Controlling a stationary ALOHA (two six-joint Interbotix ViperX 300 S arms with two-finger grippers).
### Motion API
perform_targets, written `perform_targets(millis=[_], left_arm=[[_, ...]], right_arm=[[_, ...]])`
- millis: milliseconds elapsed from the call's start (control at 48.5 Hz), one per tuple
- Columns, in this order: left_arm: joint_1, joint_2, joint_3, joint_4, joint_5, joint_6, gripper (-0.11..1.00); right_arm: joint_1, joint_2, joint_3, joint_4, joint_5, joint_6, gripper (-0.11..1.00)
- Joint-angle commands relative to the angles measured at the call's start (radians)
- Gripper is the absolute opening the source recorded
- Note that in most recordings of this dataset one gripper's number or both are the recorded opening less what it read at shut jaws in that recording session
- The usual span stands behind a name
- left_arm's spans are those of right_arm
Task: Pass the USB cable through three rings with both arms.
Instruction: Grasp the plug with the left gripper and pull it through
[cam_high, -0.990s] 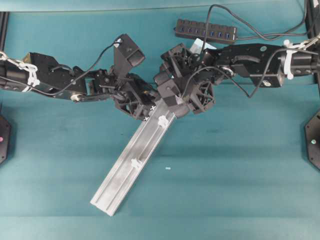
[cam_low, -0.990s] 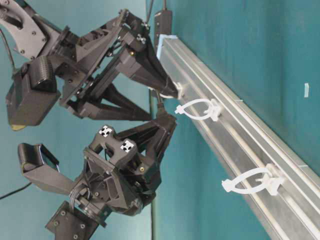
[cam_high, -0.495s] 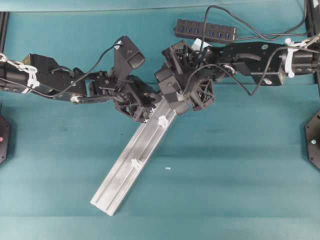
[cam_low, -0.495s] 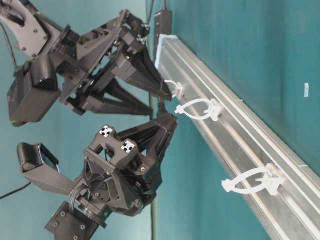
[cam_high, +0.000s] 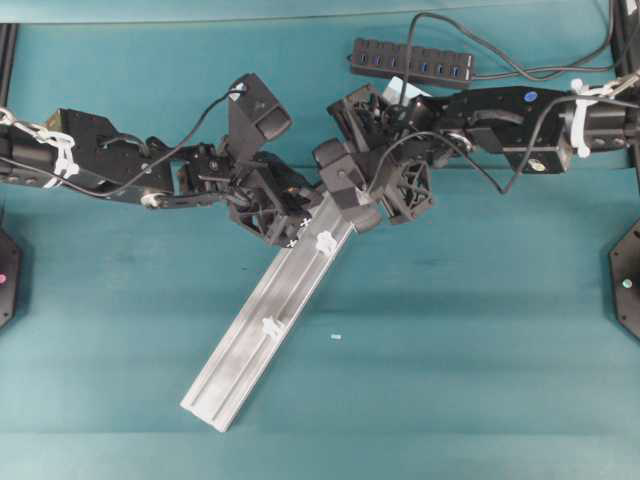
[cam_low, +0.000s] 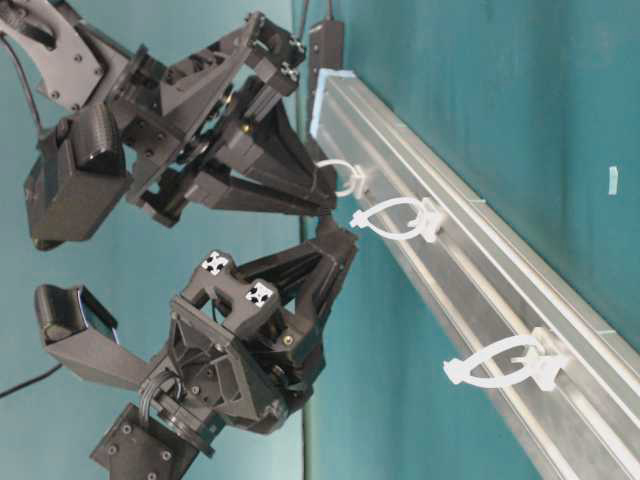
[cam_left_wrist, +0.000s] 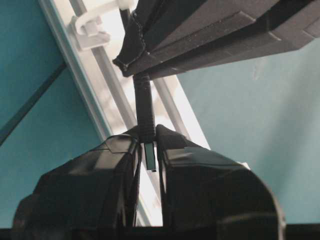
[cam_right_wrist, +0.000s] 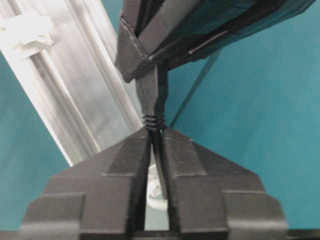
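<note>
A teal tabletop (cam_high: 480, 330) fills the evenly lit scene.

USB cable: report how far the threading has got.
Done: unclear; the grippers hide whether the end white plastic ring is threaded. In hand: the left gripper and right gripper are both shut on the thin black USB cable. Left: the middle ring and far ring hang empty.

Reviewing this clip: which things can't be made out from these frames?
- Overhead: the third ring, hidden beneath both grippers.
- Table-level: whether the USB cable has passed the nearest ring; the right gripper blocks it.
- Left wrist: the plug's tip, buried between the left gripper's fingers.
</note>
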Motion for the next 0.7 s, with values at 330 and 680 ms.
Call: perform_targets(millis=[330, 680], left_arm=[[-0.021, -0.067, -0.006, 0.003, -0.009, 0.011, 0.08], [-0.028, -0.126, 0.054, 0.003, -0.008, 0.009, 0.17]], right_arm=[[0.003, 0.002, -0.017, 0.0, 0.003, 0.012, 0.09], [0.003, 0.003, -0.012, 0.002, 0.031, 0.008, 0.09]])
